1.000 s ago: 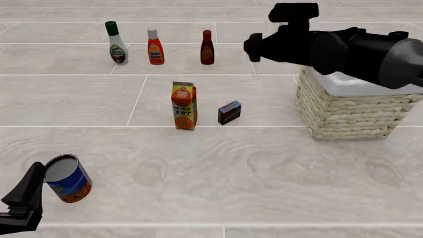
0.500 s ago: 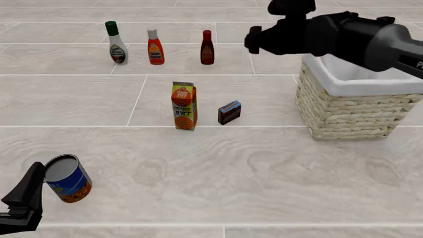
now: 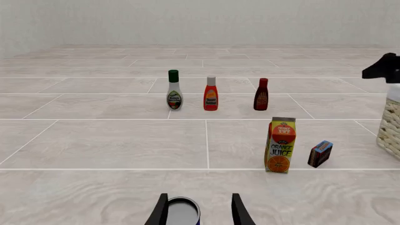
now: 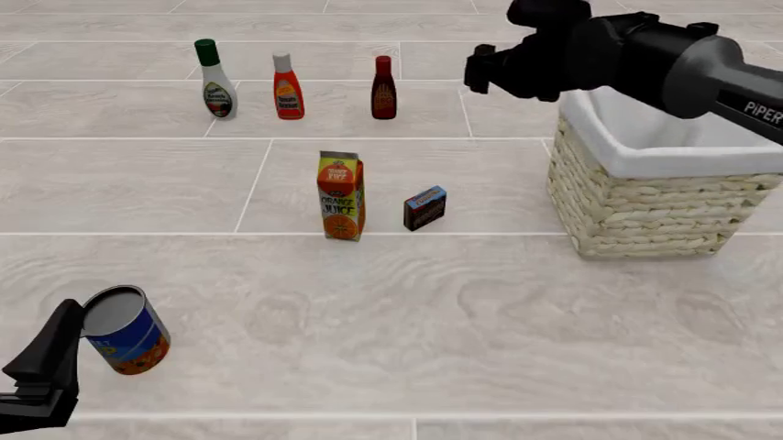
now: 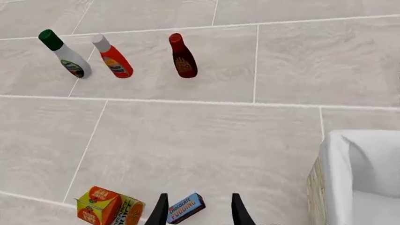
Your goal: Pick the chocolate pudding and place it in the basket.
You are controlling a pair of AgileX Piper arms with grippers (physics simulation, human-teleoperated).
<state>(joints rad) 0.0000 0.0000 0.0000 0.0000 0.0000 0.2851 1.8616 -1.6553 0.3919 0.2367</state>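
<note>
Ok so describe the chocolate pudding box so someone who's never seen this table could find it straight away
Start at the big wicker basket on the right side of the table, then look left to the orange juice carton near the middle. The chocolate pudding stands between them, close beside the carton: a small dark brown box with a blue and red label, roughly half the carton's height.

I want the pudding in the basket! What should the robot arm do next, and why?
Probably lower the right gripper toward the chocolate pudding. It stands untouched beside the orange juice carton, the gripper is high above it with fingers open, and the basket waits nearby.
</note>
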